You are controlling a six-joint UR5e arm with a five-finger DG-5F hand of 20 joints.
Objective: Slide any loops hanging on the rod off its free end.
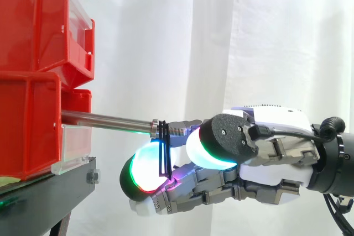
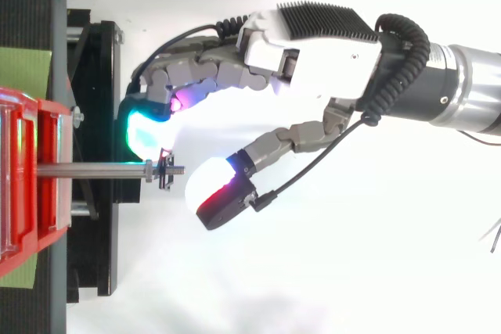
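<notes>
The pale robotic hand is flanking the thin black wire loop, which is hanging near the threaded free end of the steel rod. Whether it is gripping, I cannot tell. The slide-off seems to be nearing completion, calling for a short outward pull.

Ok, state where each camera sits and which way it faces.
Side view: beside the work, level, looking across the rod and its loop; the hand enters from the right.
Top view: overhead, looking down; hand and arm enter from the right.
Shared: rod, loop, red bins, hand.
</notes>
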